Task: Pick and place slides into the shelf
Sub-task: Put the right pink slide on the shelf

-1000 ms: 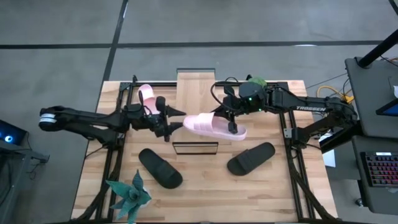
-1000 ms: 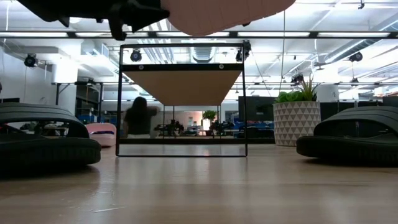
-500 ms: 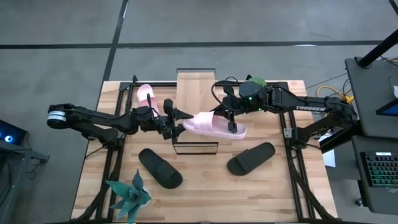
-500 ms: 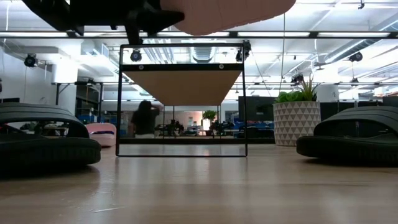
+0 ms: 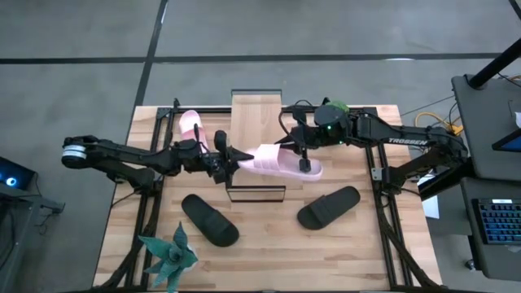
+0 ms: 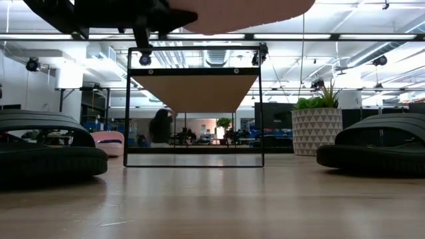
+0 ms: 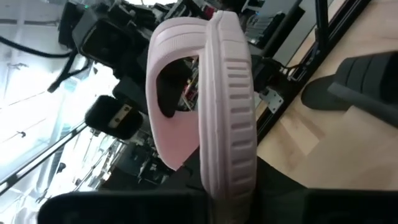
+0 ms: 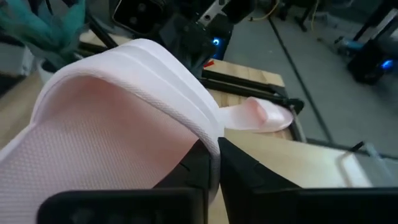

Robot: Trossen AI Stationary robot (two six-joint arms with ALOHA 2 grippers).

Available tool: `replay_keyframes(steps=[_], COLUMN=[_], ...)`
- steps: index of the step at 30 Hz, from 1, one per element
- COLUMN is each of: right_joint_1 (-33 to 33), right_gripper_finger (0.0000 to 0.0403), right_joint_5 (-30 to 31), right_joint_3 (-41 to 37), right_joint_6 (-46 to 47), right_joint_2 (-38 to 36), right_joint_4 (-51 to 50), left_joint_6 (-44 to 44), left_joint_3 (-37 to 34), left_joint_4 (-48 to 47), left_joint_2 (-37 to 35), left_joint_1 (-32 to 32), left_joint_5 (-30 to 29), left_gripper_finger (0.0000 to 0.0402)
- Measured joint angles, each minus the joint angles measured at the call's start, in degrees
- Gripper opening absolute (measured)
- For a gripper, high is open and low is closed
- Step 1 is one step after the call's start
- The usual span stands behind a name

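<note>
One pale pink slide [image 5: 281, 161] hangs in the air over the shelf [image 5: 256, 114], held between both grippers; its underside shows at the top of the low view [image 6: 246, 13]. My right gripper [image 5: 303, 159] is shut on its strap. My left gripper [image 5: 236, 156] is shut on its left end. The other pink slide [image 5: 190, 124] lies on the table at the far left. The two black slides [image 5: 210, 220] [image 5: 328, 207] lie sole-down on the near part of the table. My left gripper pinches the sole's end next to the strap between its two fingers, one on each flat face. The fingers come level from the table's left, along the slide. The slide is clear of shelf and table. My right gripper pinches the strap's edge [image 8: 208, 134] between its two fingers, which come from above, slanting down. The slide hangs clear, roughly level, over the shelf's top.
A spiky green plant [image 5: 169, 256] stands at the near left corner and a potted plant [image 5: 334, 107] at the far right, also in the low view [image 6: 317, 126]. The shelf's black frame [image 6: 194, 106] stands mid-table. A person moves in the room behind.
My left gripper has gone toward the table's right edge and reached the left end of the pink slide. The slide has shifted slightly toward the left, still lifted. My right gripper has kept its hold on the strap.
</note>
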Motion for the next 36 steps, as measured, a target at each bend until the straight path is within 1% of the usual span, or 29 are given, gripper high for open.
replay_keyframes(steps=[3, 7, 12, 16, 19, 23, 25, 29, 31, 36], right_joint_1=[0.0, 0.0, 0.0, 0.2, 0.7, 2.2, 2.9, 3.6, 3.6, 3.6], right_gripper_finger=[0.0051, 0.0099, 0.0161, 0.0190, 0.0195, 0.0191, 0.0187, 0.0181, 0.0179, 0.0178], right_joint_5=[5.1, 10.7, 11.1, 10.3, 8.5, 3.6, 2.4, 2.1, 0.9, 0.8], right_joint_3=[1.2, 2.0, 2.1, 2.1, 2.1, 2.1, 2.1, 2.1, 2.1, 2.1], right_joint_6=[-4.1, -10.1, -17.7, -22.5, -25.2, -32.5, -35.0, -35.4, -35.4, -36.8], right_joint_2=[0.0, 0.0, -0.1, 0.0, 0.0, 0.0, 0.0, 0.2, 0.5, 2.2], right_joint_4=[-2.1, -3.3, -2.3, -2.3, -2.3, -2.2, -1.5, 1.3, 2.2, 2.8], left_joint_6=[1.5, 2.6, 2.6, 1.9, 1.2, 0.8, 0.7, -0.4, -0.4, -0.4], left_joint_3=[-0.3, -0.7, -0.8, -0.8, -0.8, -0.8, -0.8, -0.6, -0.5, -0.5], left_joint_4=[-0.2, -0.7, -1.6, -2.3, -2.1, -2.0, -2.0, -2.0, -1.9, -2.0], left_joint_2=[-0.2, -0.9, -1.8, -2.1, -2.1, -2.1, -2.1, -2.1, -2.2, -2.2], left_joint_1=[0.0, 0.1, 0.1, 0.2, 0.5, 1.2, 1.5, 1.6, 1.6, 1.6], left_joint_5=[-2.6, -4.9, -7.0, -7.0, -6.8, -6.3, -6.1, -6.5, -6.5, -6.5], left_gripper_finger=[0.0013, 0.0013, 0.0013, 0.0012, 0.0012, 0.0012, 0.0012, 0.0012, 0.0012, 0.0012])
